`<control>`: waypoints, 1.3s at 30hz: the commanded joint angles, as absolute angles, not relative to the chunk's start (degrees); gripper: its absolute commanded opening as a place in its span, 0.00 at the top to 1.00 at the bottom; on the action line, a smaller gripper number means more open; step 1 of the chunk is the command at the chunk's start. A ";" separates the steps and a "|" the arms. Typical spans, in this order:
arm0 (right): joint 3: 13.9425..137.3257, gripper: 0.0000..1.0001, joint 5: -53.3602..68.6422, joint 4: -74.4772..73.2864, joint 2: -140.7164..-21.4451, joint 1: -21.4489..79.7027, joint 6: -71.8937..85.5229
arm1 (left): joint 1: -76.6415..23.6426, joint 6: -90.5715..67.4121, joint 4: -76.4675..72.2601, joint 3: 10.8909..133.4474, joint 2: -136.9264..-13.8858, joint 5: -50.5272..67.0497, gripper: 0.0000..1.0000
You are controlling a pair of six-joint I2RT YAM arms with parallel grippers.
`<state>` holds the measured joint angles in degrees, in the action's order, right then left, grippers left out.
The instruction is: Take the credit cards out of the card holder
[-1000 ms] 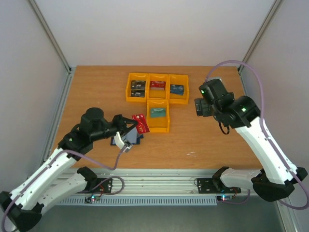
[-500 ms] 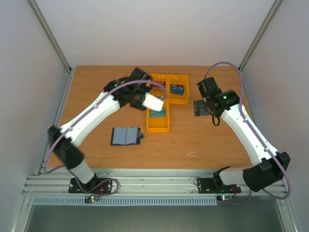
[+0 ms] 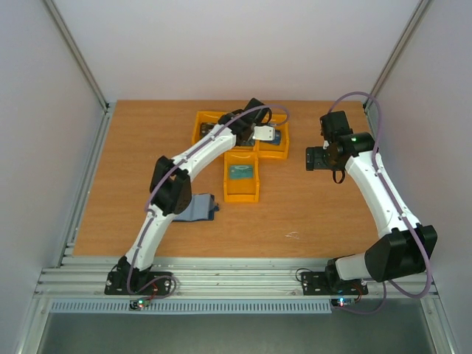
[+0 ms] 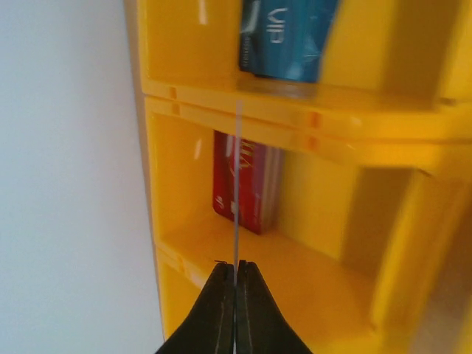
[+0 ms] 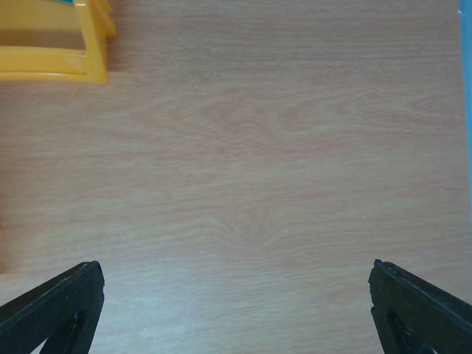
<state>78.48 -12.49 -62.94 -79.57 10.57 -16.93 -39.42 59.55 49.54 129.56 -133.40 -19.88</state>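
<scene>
Left gripper (image 4: 236, 273) pinches a thin credit card (image 4: 237, 184) edge-on.

Four yellow bins (image 3: 241, 197), one card holder (image 3: 203, 208), at least five credit cards (image 3: 241, 172): four binned, one held edge-on.

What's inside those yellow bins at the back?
Cards. The front bin holds a teal card; the wrist view shows a red card in one bin and a blue VIP card next door. The left arm covers much of the back row, hiding the rest.
</scene>
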 commanded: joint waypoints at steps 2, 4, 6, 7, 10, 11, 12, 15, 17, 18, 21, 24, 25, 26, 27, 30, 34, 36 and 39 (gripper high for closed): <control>77.94 0.02 -10.81 -61.79 -78.94 10.37 -18.80 | -37.85 64.05 33.78 134.37 -140.70 -26.77 1.00; 77.87 0.02 -11.15 -61.95 -78.73 10.37 -19.01 | -37.08 64.38 33.52 136.51 -142.62 -27.20 1.00; 77.66 0.02 -11.23 -61.77 -78.58 10.29 -19.28 | -36.30 63.11 33.36 137.78 -143.42 -27.93 1.00; 77.57 0.02 -11.29 -61.75 -78.58 10.29 -19.33 | -35.97 62.59 33.12 137.51 -143.24 -28.09 1.00; 77.68 0.02 -10.66 -61.53 -79.11 10.28 -19.49 | -35.63 61.78 33.05 136.30 -142.75 -27.46 1.00; 77.84 0.02 -10.53 -61.55 -79.27 10.28 -19.51 | -35.65 61.67 33.12 135.98 -142.85 -26.98 1.00; 78.05 0.01 -10.55 -61.59 -79.41 10.28 -19.51 | -35.60 61.69 33.14 135.81 -143.06 -26.58 1.00; 78.46 0.02 -10.93 -61.94 -79.63 10.28 -19.60 | -35.55 62.10 33.46 135.87 -143.85 -26.31 1.00; 78.44 0.01 -10.91 -62.13 -79.51 10.28 -19.68 | -35.53 62.23 34.87 135.65 -143.99 -25.91 1.00; 78.36 0.02 -10.86 -62.09 -79.43 10.28 -19.69 | -35.47 62.23 35.34 135.40 -144.03 -25.66 1.00; 78.24 0.02 -10.77 -62.03 -79.28 10.28 -19.69 | -35.14 62.51 35.14 134.37 -144.33 -24.57 1.00; 78.38 0.01 -10.40 -61.90 -79.60 10.28 -19.85 | -35.23 64.12 33.46 135.07 -146.24 -24.89 1.00; 78.58 0.01 -10.12 -61.98 -79.81 10.28 -19.84 | -35.13 64.48 33.08 135.89 -147.05 -25.45 1.00; 78.77 0.02 -10.04 -62.12 -80.16 10.28 -19.85 | -35.15 64.86 33.16 137.35 -148.22 -25.90 1.00; 78.90 0.01 -9.88 -62.17 -80.38 10.28 -19.86 | -35.09 64.94 33.80 138.23 -148.75 -25.81 1.00; 79.23 0.01 -9.50 -62.19 -80.89 10.28 -19.93 | -34.95 65.16 34.16 138.13 -149.28 -25.58 1.00; 79.20 0.01 -9.40 -62.22 -81.04 10.33 -20.04 | -34.59 66.17 33.13 138.23 -150.52 -26.48 1.00; 79.19 0.01 -9.36 -62.18 -81.04 10.28 -20.08 | -34.44 66.65 33.01 138.59 -151.09 -26.73 1.00; 79.19 0.01 -9.24 -62.13 -81.11 10.28 -20.19 | -34.43 66.71 32.97 138.59 -151.26 -26.49 0.98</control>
<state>78.17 -9.63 -62.19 -80.90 10.55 -19.20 -34.72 65.32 34.65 136.84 -149.84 -25.41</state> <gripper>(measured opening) 0.985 0.017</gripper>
